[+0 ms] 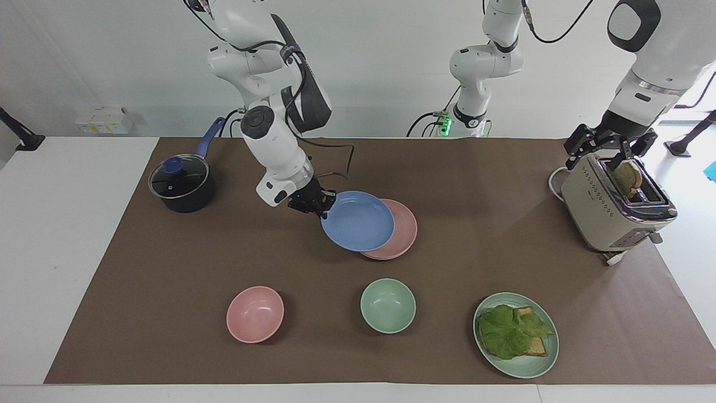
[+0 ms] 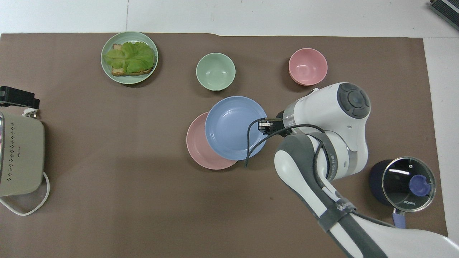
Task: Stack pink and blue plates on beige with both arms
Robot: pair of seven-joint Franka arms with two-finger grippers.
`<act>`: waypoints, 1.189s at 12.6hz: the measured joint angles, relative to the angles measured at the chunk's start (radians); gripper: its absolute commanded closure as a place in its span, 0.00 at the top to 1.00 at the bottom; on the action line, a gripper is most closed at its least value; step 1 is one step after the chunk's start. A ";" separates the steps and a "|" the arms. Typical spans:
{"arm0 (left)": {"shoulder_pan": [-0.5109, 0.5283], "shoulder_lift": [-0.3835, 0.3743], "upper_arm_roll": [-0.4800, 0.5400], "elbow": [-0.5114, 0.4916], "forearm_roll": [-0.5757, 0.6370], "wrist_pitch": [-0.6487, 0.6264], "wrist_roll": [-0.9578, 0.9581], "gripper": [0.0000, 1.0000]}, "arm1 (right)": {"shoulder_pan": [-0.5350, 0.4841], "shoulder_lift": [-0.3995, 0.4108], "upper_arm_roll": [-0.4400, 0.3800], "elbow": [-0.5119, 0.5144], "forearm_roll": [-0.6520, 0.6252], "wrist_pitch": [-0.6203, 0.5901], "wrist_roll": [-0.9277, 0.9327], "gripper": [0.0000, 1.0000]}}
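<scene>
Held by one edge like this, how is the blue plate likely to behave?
The blue plate probably stays stiff: it juts out from the right gripper without sagging. It seems light, since a rim pinch alone carries it. Its smooth shallow rim may slip or pivot, and it already hangs tilted over the pink plate.

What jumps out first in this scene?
The right arm's gripper holds a blue plate by its rim in the air, partly over the pink plate at mid-table. At the left arm's end, the left gripper hangs open over a toaster with bread in its slot.
</scene>
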 measured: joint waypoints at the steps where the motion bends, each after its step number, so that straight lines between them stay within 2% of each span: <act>1: 0.000 0.000 0.000 0.000 0.000 0.000 0.000 1.00 | 0.024 0.017 0.000 0.000 0.000 0.023 0.027 0.00; 4: 0.000 0.000 0.000 0.000 0.000 0.000 0.000 1.00 | 0.070 0.066 0.001 0.000 0.032 0.078 0.058 0.00; 7: 0.000 0.000 0.000 0.000 0.000 0.000 0.000 1.00 | 0.072 0.085 0.000 0.000 0.042 0.090 0.058 0.00; 8: 0.000 0.000 0.000 0.000 0.000 0.000 0.000 1.00 | 0.074 0.091 0.000 0.000 0.042 0.108 0.058 0.35; 9: 0.000 0.000 0.000 0.000 0.000 0.000 0.000 1.00 | 0.076 0.097 0.000 0.000 0.042 0.117 0.058 0.79; 10: 0.000 0.000 0.000 0.000 0.000 0.000 0.000 1.00 | 0.077 0.102 0.000 0.000 0.042 0.124 0.058 1.00; 13: 0.000 0.000 0.000 0.000 0.000 0.000 0.000 1.00 | 0.081 0.107 -0.002 0.004 0.003 0.136 0.056 1.00; 15: 0.000 0.000 0.000 0.000 0.000 0.000 0.000 1.00 | 0.074 0.106 -0.011 0.022 -0.156 0.136 0.061 1.00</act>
